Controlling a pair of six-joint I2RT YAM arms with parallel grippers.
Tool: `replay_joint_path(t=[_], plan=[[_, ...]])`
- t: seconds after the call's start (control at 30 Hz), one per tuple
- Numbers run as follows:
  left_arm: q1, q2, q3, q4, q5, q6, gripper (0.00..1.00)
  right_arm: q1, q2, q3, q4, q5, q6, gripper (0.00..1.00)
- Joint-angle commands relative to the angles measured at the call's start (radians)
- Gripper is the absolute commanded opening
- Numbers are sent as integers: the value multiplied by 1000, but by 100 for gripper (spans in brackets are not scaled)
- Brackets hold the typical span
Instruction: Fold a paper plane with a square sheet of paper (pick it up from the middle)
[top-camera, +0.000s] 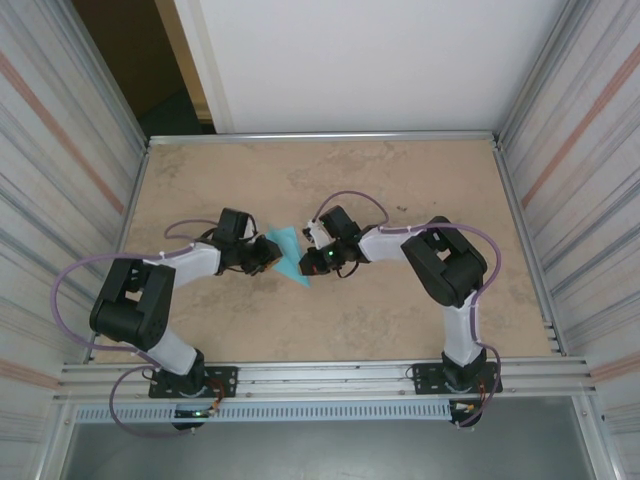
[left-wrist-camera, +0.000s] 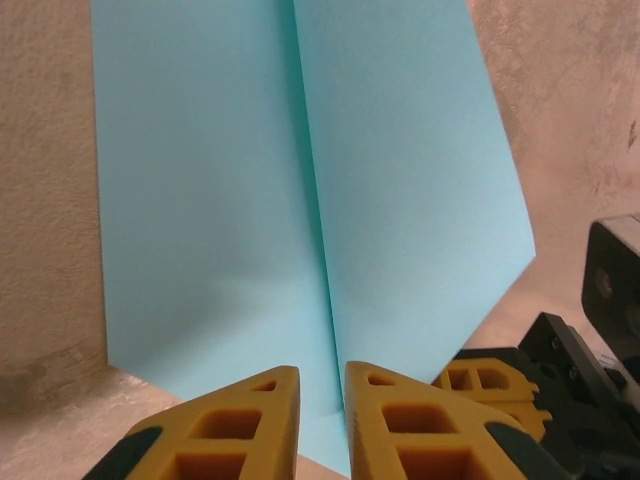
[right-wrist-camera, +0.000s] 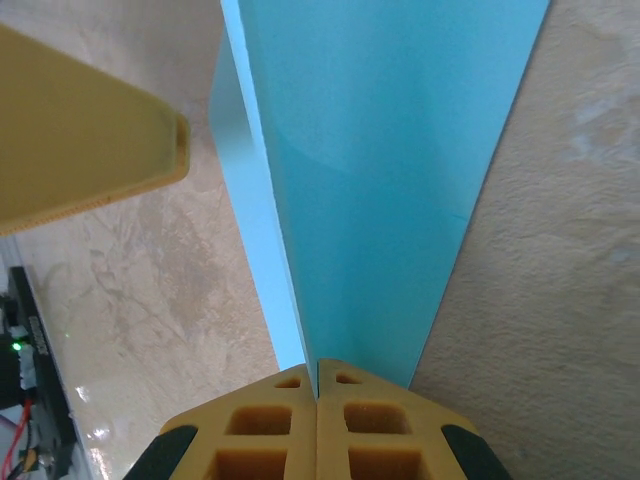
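The paper plane (right-wrist-camera: 380, 180) is pinched between the closed right gripper (right-wrist-camera: 317, 365) fingertips — its crease is seemingly straddled by the narrowly parted left gripper (left-wrist-camera: 322, 372).

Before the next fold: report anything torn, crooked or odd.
Nothing stands out. The blue paper is untorn with a straight centre crease; the right claw pinches one end, the left claw slightly open at the other.

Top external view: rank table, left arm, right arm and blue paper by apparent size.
1. table: largest by far.
2. left arm and right arm: they look about alike, so I won't rank one over the other.
3. blue paper: smallest, lying between the two arms' tips.
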Motion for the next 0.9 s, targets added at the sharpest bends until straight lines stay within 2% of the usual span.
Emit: replay_joint_path(t=[0.0, 0.3, 0.87], plan=[[-1, -10, -14, 52, 47, 13, 22, -18, 27, 11, 22, -55, 54, 3], [-31, 69, 45, 60, 85, 44, 37, -31, 41, 3, 37, -88, 77, 3], [-35, 169, 102, 45, 75, 95, 38, -39, 51, -8, 48, -96, 88, 5]])
